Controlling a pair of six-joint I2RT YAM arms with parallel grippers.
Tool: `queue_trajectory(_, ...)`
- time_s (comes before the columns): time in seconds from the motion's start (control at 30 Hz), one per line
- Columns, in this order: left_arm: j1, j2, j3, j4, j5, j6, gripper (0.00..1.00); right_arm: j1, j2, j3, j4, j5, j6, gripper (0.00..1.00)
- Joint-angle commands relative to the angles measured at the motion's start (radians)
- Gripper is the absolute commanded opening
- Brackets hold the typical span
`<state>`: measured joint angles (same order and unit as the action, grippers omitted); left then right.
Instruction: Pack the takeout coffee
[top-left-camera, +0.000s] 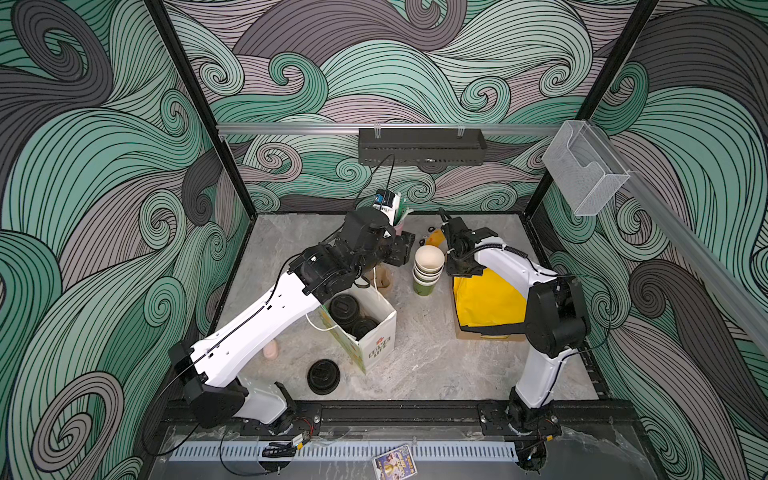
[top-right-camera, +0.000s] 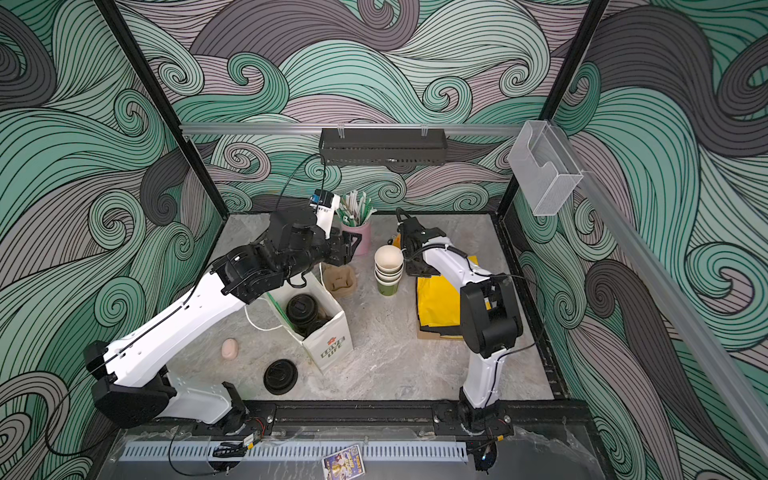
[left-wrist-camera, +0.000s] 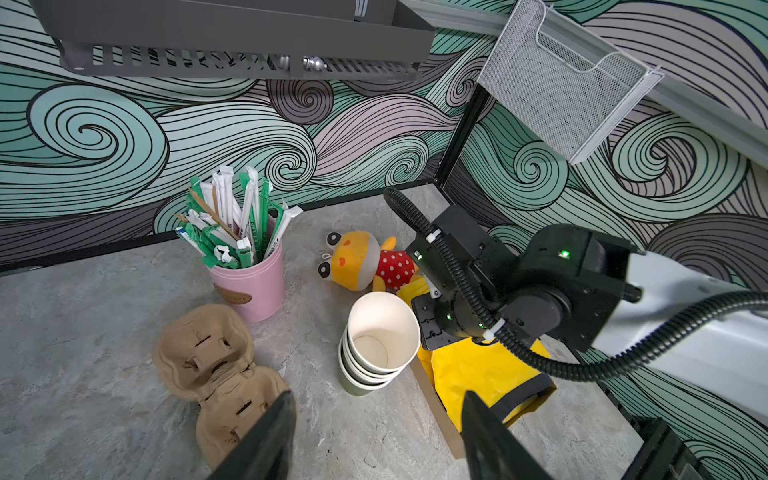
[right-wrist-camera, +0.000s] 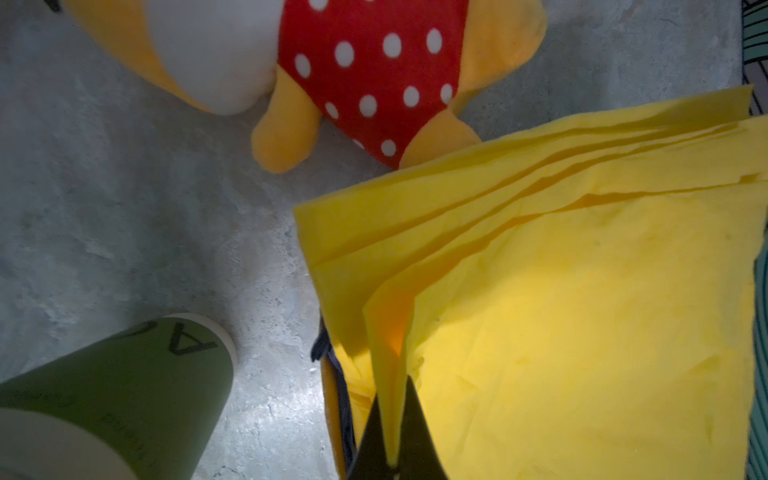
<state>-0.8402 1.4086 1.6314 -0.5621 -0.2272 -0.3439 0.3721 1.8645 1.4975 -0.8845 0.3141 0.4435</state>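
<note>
Right hand (right-wrist-camera: 392, 415) pinches yellow sheet (right-wrist-camera: 561, 311), cup stack (right-wrist-camera: 124, 382) just beside it; left hand (left-wrist-camera: 378, 399) wide, empty, above bench (left-wrist-camera: 83, 332).

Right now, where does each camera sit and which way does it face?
Top views: high above the bases, looking down on table, left arm, right arm, bagged lidded cups.
Left wrist: above open left gripper, facing the lidless cup stack and right arm.
Right wrist: behind right gripper, shut on yellow sheets, plush toy beyond.
Shared: both wrist views show stack and toy.

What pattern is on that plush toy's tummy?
The toy has a red body with white polka dots. It shows best in the right wrist view.
</note>
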Motion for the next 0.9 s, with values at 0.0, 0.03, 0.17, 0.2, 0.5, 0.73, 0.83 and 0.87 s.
queue_trajectory(0.0, 0.006, -0.012, 0.011, 0.008, 0.0, 0.023, 0.65, 0.001, -0.042, 0.016, -0.02, 0.004, 0.017, 0.0)
queue_trajectory(0.03, 0.006, -0.01, 0.017, 0.01, 0.0, 0.028, 0.65, 0.001, -0.059, 0.011, -0.021, -0.001, 0.015, 0.0)
queue_trajectory(0.17, 0.004, 0.006, 0.062, 0.004, 0.037, 0.092, 0.65, -0.028, -0.182, -0.036, -0.034, -0.047, 0.012, 0.0)
queue_trajectory(0.2, -0.001, 0.028, 0.074, 0.008, 0.06, 0.111, 0.65, -0.043, -0.227, -0.055, -0.04, -0.066, 0.011, 0.0)
queue_trajectory(0.5, -0.123, 0.186, 0.167, 0.066, 0.252, 0.272, 0.66, -0.177, -0.651, -0.122, -0.108, -0.235, 0.006, 0.0)
queue_trajectory(0.73, -0.207, 0.337, 0.2, 0.254, 0.227, 0.298, 0.77, -0.212, -0.801, -0.018, -0.227, -0.263, 0.018, 0.0)
queue_trajectory(0.83, -0.229, 0.398, 0.258, 0.268, 0.291, 0.316, 0.81, -0.211, -0.82, 0.029, -0.263, -0.254, 0.04, 0.0)
queue_trajectory(0.87, -0.234, 0.417, 0.275, 0.271, 0.327, 0.31, 0.82, -0.211, -0.824, 0.049, -0.273, -0.241, 0.05, 0.0)
